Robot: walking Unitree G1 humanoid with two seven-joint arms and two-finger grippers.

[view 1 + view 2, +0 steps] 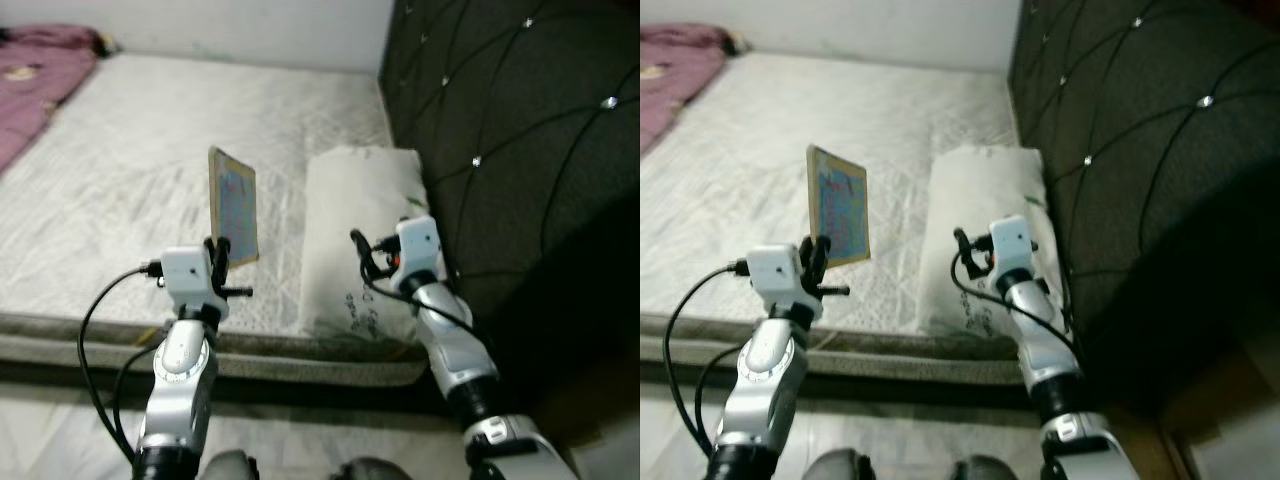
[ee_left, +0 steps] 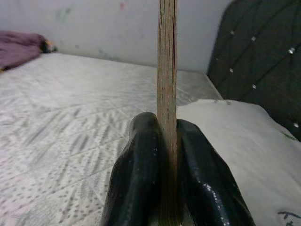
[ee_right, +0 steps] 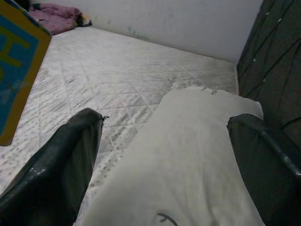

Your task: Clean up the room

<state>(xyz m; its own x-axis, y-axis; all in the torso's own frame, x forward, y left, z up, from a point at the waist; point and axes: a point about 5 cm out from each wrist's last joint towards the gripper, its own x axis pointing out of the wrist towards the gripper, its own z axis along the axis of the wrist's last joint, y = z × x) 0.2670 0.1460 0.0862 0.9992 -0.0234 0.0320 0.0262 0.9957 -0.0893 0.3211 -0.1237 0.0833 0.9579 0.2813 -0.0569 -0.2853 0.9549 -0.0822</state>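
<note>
From the head we see our left gripper (image 1: 222, 262) clamping a book (image 1: 233, 204) upright, long axis toward 12 o'clock, above the bed (image 1: 150, 160). Left wrist: its thin edge. Right wrist: right gripper (image 3: 174, 155) spread wide over the pillow (image 3: 188, 160).

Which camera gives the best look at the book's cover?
The right eye view: the book stands upright in the left end effector, its blue cover facing the camera. The left eye view shows it more obliquely, the left wrist view only its edge, the right wrist view one corner.
</note>
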